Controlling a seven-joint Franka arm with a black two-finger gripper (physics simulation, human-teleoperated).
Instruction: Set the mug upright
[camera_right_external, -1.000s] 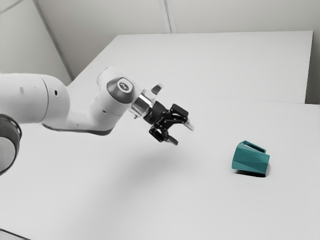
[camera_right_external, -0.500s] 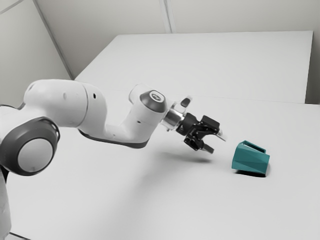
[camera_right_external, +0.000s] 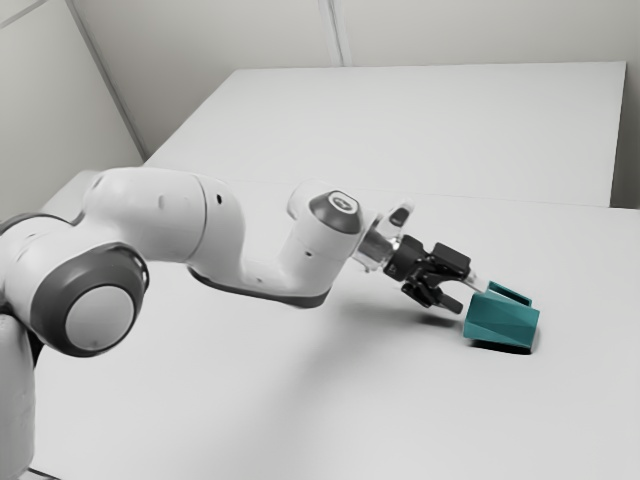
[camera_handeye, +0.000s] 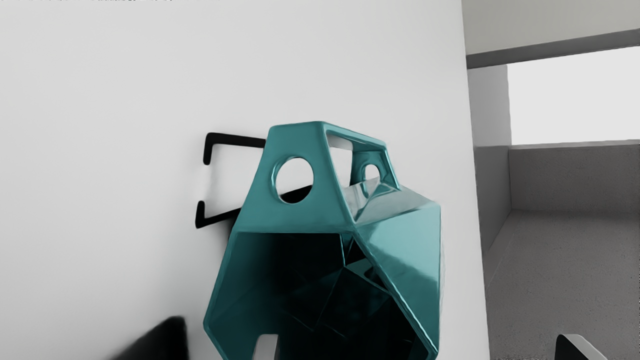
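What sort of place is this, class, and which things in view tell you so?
Probably a plain robotics lab or test room: a jointed white robot arm reaches over a bare-looking white table toward a tipped teal mug, with plain pale walls beyond.

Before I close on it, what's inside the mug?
Inside the mug, dark, faceted walls show. Its depths are lost in shadow, and one of the fingers hides part of the mouth.

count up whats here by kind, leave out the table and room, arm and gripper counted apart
Teal faceted mug: 1
Black two-finger gripper: 1
White jointed robot arm: 1
Total: 3
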